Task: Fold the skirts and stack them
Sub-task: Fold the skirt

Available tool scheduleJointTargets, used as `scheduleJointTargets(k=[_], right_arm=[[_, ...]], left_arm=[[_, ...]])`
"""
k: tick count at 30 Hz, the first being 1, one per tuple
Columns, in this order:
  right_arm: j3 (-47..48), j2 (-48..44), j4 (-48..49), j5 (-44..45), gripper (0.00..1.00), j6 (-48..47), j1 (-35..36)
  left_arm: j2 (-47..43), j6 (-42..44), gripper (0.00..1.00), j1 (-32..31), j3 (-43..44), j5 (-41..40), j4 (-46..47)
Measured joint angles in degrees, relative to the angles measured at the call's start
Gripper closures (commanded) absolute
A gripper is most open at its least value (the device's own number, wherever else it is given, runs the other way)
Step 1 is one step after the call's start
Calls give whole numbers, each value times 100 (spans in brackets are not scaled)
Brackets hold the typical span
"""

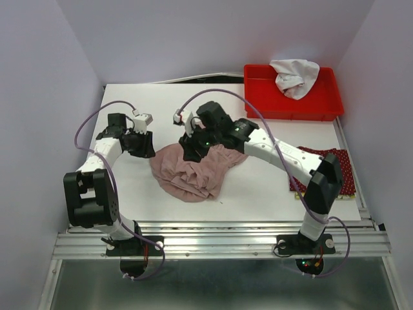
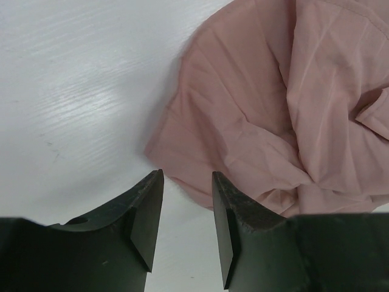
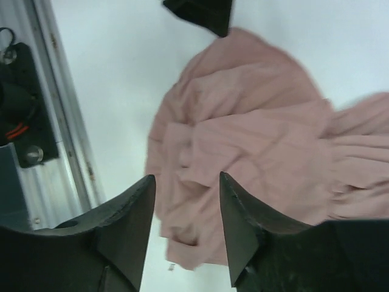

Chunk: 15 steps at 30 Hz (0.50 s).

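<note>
The dusty-pink pleated skirt [image 1: 190, 173] lies crumpled in the middle of the table. My left gripper [image 1: 146, 143] hovers low at the skirt's left edge. In the left wrist view the left gripper [image 2: 187, 176] is open, with bare table between its jaws and the pink skirt [image 2: 285, 109] just ahead. My right gripper [image 1: 191, 150] hovers over the skirt's far edge. In the right wrist view the right gripper [image 3: 185, 177] is open above the pink skirt [image 3: 255, 134], holding nothing. The dark red dotted skirt [image 1: 332, 168] lies flat at the right, with a yellow-green edge [image 1: 297, 186] showing under it.
A red bin [image 1: 322, 106] holding a white cloth [image 1: 295, 76] stands at the back right. The right arm's forearm [image 1: 284, 155] stretches across the table from the dotted skirt. The table's metal front rail [image 3: 58, 134] shows in the right wrist view.
</note>
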Motion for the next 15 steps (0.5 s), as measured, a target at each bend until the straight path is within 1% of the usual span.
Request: scheduleJointTargets(k=[2,5,10,12,15], right_arm=[[-15,243,22,-17,55,376,258],[-181,531,98,146,53,752,739],[-369,872,221,1019,49,918,1517],[-372,1005,382,1482,46,892,1676],[-372,1147,597,2050,45,837,1672]], left_arm=[[98,-94,51,0,0,13,11],[129,-184,51,0,0,26,24],[129,-258,51,2,0,24,101],[129,-275,51,2,-4,24,153],[129,-286,50,2,-4,26,195]])
